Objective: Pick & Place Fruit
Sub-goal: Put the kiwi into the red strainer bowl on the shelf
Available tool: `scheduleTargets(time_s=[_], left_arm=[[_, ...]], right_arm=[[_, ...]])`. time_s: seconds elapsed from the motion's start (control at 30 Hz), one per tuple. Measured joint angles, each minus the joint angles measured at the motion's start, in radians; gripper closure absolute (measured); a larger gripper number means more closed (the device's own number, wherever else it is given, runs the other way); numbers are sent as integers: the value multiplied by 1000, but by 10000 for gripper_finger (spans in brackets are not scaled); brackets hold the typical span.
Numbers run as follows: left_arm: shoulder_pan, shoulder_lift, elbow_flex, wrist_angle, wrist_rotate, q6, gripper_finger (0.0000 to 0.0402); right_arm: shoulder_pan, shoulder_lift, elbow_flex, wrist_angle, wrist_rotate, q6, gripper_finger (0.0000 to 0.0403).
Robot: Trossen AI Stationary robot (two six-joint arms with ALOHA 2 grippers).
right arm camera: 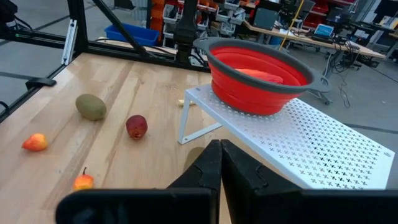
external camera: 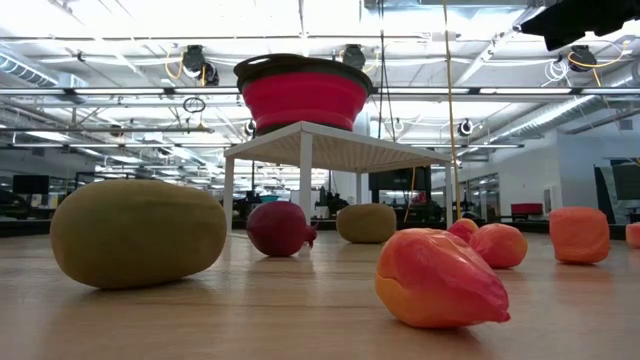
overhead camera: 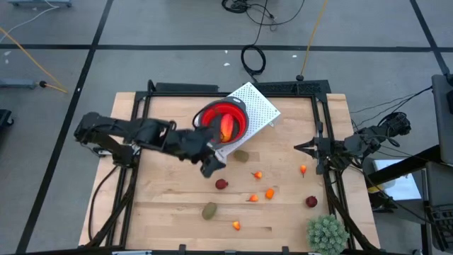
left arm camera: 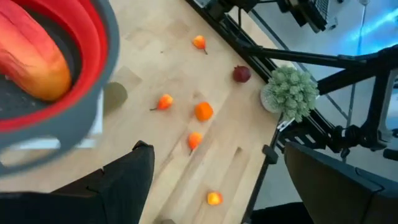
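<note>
The left end effector (overhead camera: 212, 164), fingers spread and empty, sits just beside the red collapsible bowl (overhead camera: 225, 120), which holds one orange-red fruit. Remaining small toy fruit pieces (overhead camera: 270, 193) lie scattered across the wooden worktop (overhead camera: 163, 205). The right end effector (overhead camera: 303, 148), pressed together, waits at the right edge.

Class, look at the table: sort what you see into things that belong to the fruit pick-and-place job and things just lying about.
Belongs to the job:
- red bowl with one fruit already inside
- loose fruit on the wood
- left pincer, open, beside the bowl

Just lying about:
- spiky green plant ball
- right pincer, shut, waiting at the table's right edge
</note>
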Motion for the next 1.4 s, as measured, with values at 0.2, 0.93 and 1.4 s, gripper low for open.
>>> scheduleTargets(time_s=[0.2,0.93,1.4], left_arm=[[-103,9,0,0,-65,-100,45],[-232,262,0,2,-17,-333,12],[-244,435,-1,-128,170,-324,3]], right_arm=[[0,0,0,-2,0,0,399],[0,0,0,-5,0,-30,399],[0,0,0,-5,0,-30,399]])
